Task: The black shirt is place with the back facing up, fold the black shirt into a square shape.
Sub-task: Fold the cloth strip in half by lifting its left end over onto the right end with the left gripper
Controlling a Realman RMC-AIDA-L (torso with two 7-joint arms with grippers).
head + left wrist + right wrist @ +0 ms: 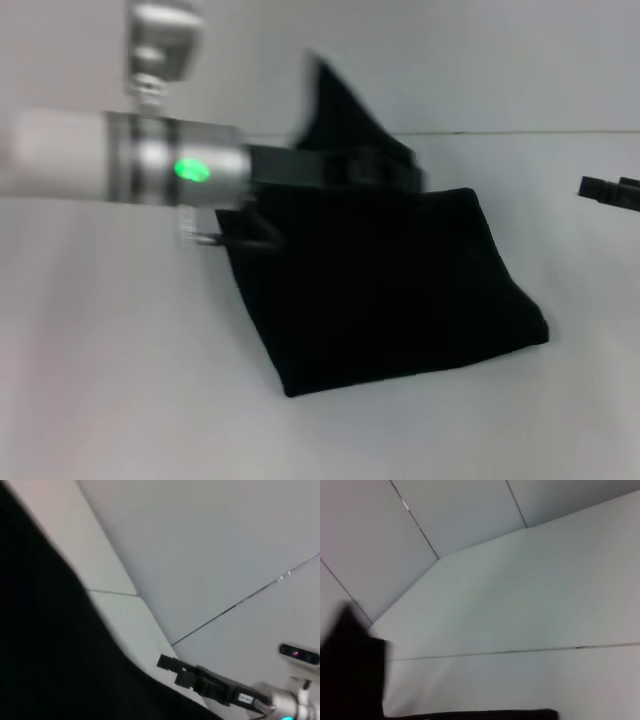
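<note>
Black cloth fills the near corner of the left wrist view, where the shirt (45, 645) hangs close to the lens against pale wall panels. Seen from the head camera, the shirt (380, 290) lies on a white table (110, 380), folded down to a rough four-sided slab turned at an angle, its near corner pointing toward the robot. One part of it stands up in a dark peak at the far edge, above the rest of the cloth. No lettering shows on the side facing up.

Reaching across from the left, the left arm (130, 160), white and silver with a green light on its wrist, ends in the left gripper (385, 165) at the shirt's far edge, right under the raised peak. Black fingers against black cloth, and blurred at that: the gripper appears to hold the lifted part, but whether its fingers are together or apart cannot be told.

At the right edge of the head view, the right gripper (610, 190) hovers over bare table, well apart from the shirt. The left wrist view catches it (167, 662) from the side, and its fingers are wide apart, with nothing between them. Its own camera shows the table, the wall and the shirt (352, 670) at one edge.
</note>
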